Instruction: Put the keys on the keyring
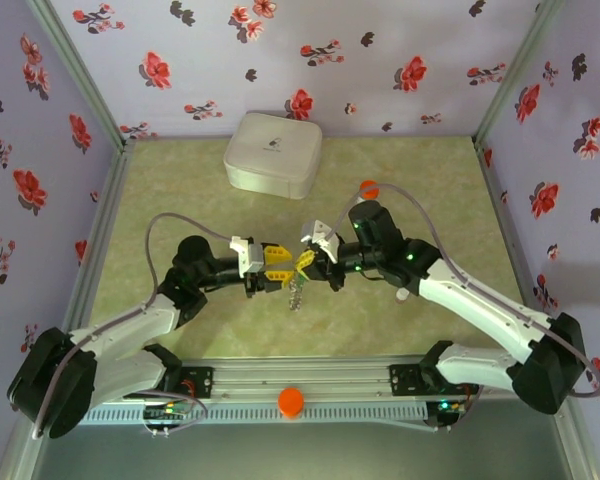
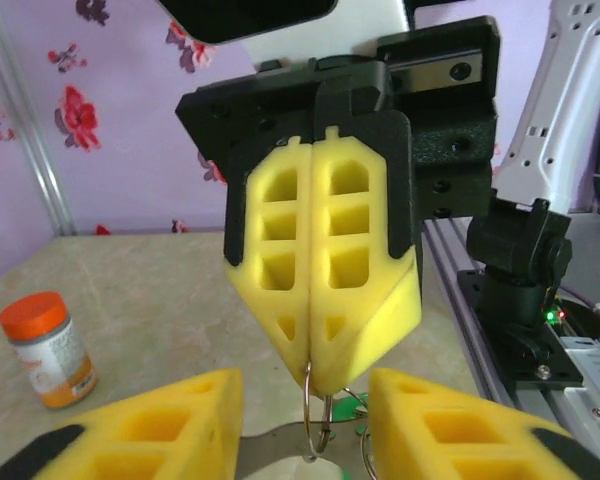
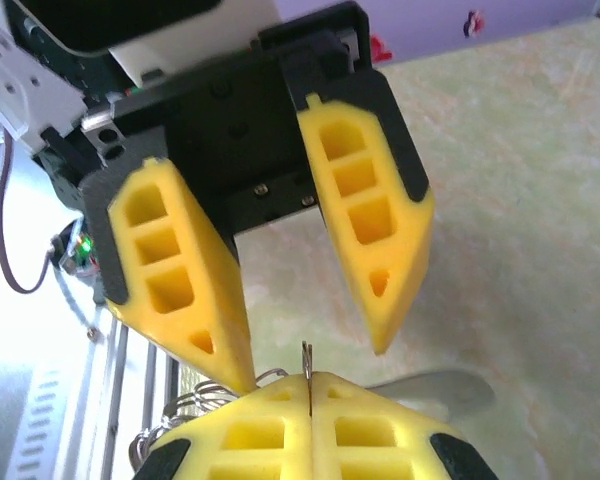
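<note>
My two grippers meet tip to tip above the middle of the table. The right gripper (image 1: 313,262) (image 2: 317,385) (image 3: 310,385) is shut on the keyring (image 2: 316,415) (image 3: 307,360), a thin metal ring pinched edge-on between its yellow pads. Wire coils (image 3: 190,400) trail from the ring beside the pads. A green key head (image 2: 368,445) hangs just below the ring. From above, the small bunch of keys (image 1: 296,293) dangles under the fingertips. My left gripper (image 1: 283,266) (image 2: 305,390) (image 3: 312,365) is open, its fingers (image 3: 185,290) standing on either side of the ring without touching it.
An orange-capped bottle (image 1: 369,188) (image 2: 48,348) stands behind the right arm. A white square box (image 1: 273,153) sits at the back. A small white cap (image 1: 401,294) lies by the right forearm. The metal base rail (image 1: 300,385) (image 2: 480,300) runs along the near edge.
</note>
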`<state>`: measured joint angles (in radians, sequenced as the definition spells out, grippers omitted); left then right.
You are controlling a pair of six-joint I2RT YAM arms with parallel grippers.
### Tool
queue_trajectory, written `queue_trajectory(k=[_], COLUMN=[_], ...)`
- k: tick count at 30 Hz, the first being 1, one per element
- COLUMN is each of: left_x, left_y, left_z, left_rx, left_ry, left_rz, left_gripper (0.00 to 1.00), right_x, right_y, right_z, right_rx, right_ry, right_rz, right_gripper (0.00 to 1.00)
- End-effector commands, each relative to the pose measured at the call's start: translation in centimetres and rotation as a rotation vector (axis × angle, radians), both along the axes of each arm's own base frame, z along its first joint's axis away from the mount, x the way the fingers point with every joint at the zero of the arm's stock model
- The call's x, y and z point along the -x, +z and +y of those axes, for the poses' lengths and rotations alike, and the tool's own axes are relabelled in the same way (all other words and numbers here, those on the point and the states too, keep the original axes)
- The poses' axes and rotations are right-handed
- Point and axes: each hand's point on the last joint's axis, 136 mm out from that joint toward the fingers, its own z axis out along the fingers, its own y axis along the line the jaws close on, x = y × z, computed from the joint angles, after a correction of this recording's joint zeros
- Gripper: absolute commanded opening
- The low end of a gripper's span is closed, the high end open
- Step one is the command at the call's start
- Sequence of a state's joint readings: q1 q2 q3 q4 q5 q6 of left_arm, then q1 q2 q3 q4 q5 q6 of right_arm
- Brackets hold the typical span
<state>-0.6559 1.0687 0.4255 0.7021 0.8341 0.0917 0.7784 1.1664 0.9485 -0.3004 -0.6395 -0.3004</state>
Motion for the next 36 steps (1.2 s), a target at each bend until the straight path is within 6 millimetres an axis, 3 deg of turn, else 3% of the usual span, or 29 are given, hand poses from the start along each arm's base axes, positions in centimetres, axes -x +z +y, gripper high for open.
queue_trajectory(k=[1,7,20,28,31,34,36], left_x=[0.0,0.3,0.6,0.7,0.9,1.0,1.0], left_y=[-1.1,-3.2,-2.3,-1.6,-1.1,-0.5,-0.2], left_z=[0.3,0.3,0.0,-0.2,-0.2,-0.2,-0.1], left_rx=[-0.115,-0.233,-0.195,-0.16,-0.127,-0.086,-0.064], left_ry=[0.03,0.028,0.009,0.004,-0.002,0.004,0.006], left_rz=[-0.055,-0.088,-0.098,-0.102,-0.093,-0.089,-0.09], left_gripper=[0.41,0.36,0.22,0.03,0.0,0.0,0.0], right_x=[-0.2,0.2,1.1,1.1,0.7,0.6,0.0], right_y=[0.4,0.1,-0.2,0.2,0.8,1.9,2.4], right_z=[-0.6,-0.5,1.2,2.4,2.7,2.6,2.0], right_rx=[0.097,0.22,0.269,0.227,0.165,0.074,0.028], right_ry=[0.008,0.063,0.157,0.154,0.107,0.059,0.004], right_rz=[-0.082,-0.133,-0.17,-0.158,-0.152,-0.164,-0.2], right_gripper=[0.0,0.0,0.0,0.0,0.12,0.32,0.38])
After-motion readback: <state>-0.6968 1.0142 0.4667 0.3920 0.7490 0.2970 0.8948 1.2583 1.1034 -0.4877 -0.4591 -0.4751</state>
